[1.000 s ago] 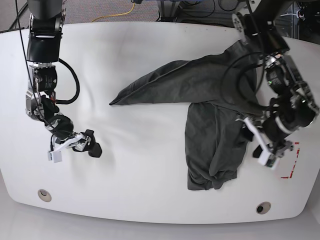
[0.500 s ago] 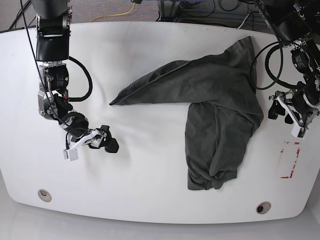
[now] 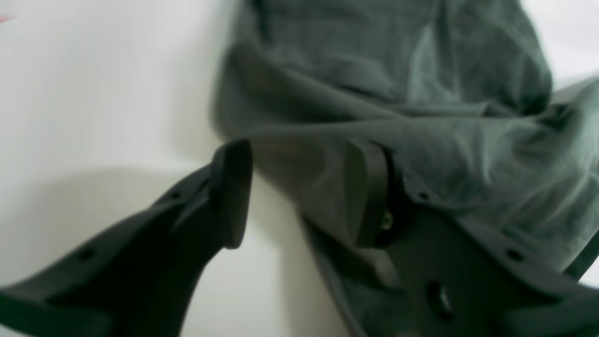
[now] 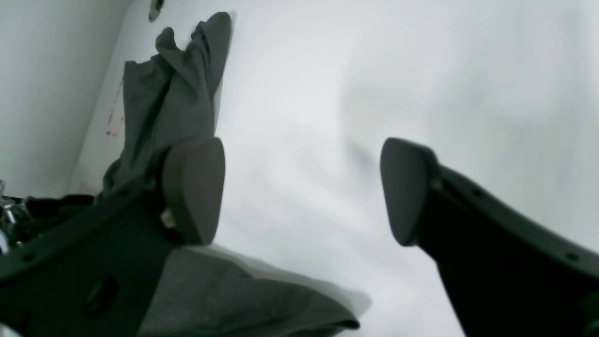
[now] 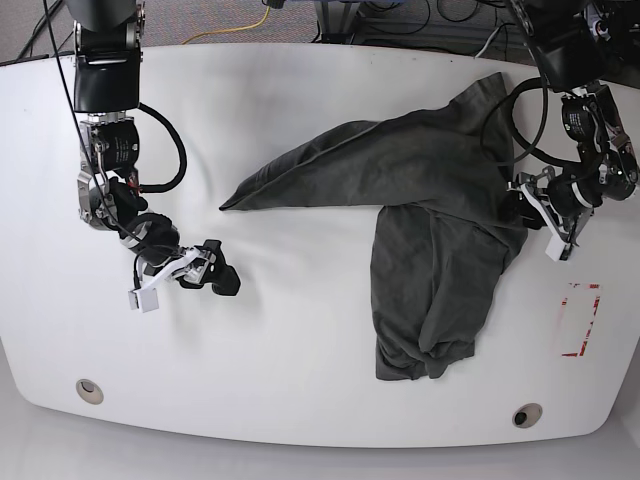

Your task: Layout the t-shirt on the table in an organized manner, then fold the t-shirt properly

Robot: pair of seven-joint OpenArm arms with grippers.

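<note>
Charcoal t-shirt [image 5: 430, 215] crumpled across right half of glossy white counter [image 5: 300, 370], one part stretched toward centre, another bunched toward near edge beside red tape rectangle [image 5: 578, 320]. Left hand [image 3: 295, 196] released, jaws parted, at cloth's right edge, still above it and coming down. Right hand [image 4: 299, 187] released too, jaws spread wide over bare counter, well apart from main heap, a shirt tip just beneath in wrist view. Grommet holes [image 5: 89, 388] near front edge.

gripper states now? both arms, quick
Left gripper: open, jaws above the edge of the t-shirt, not clamped on it.
Right gripper: open, empty, over bare table.
</note>
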